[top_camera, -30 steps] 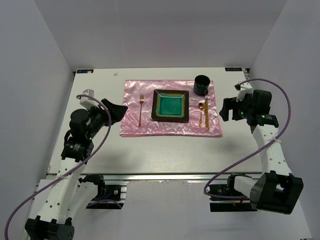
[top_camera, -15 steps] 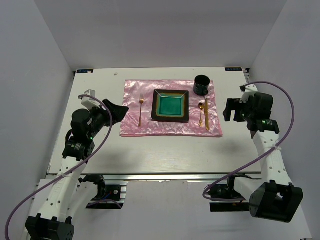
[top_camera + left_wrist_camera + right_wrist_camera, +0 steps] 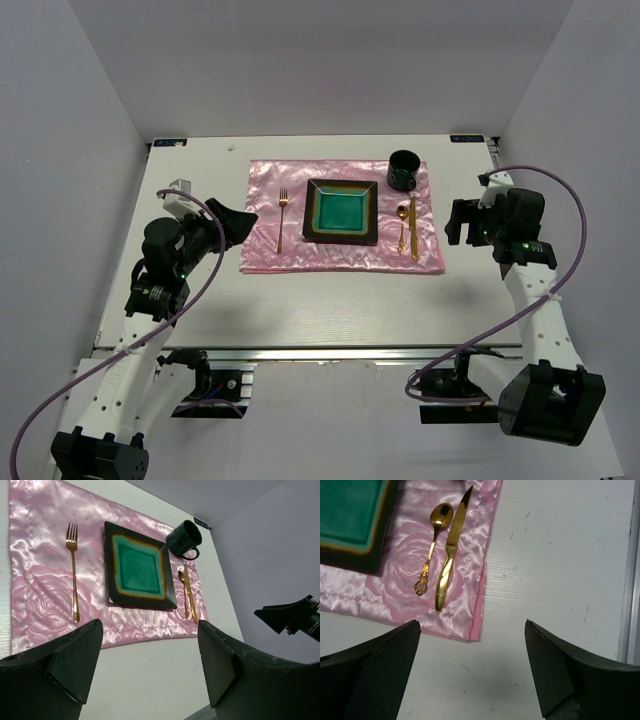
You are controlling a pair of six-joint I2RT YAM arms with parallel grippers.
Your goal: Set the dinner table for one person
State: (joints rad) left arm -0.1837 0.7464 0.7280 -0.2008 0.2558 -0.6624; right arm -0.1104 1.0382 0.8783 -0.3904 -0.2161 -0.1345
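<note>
Your right arm has drawn a shade outward toward the table's right edge over the last second, and your left has barely shifted. Nothing in the setting has moved.

Both arms hover off either side of the dinner table (image 3: 330, 300), the white top filling the middle of the overhead view, its metal rail nearest the bases. The left gripper (image 3: 150, 630) and right gripper (image 3: 472, 627) hang with fingers spread wide, holding nothing.

Treat the table as rigid, heavy and fixed. You do not take hold of it; you only set things on its flat, probably slick face.

On it lies a shiny pink placemat (image 3: 340, 262), soft and wrinkled, likely to bunch or slide if dragged. On the mat sit a square green plate (image 3: 342, 211) at centre, a fork (image 3: 281, 222) to its left, and a spoon (image 3: 402, 225) and knife (image 3: 413, 230) side by side to its right. A dark mug (image 3: 404, 169) stands just beyond them.

The plate looks glazed and breakable, so take it by the rim. The cutlery lies thin and flat, best pinched across a handle. Nothing stands between either gripper and the mat.
</note>
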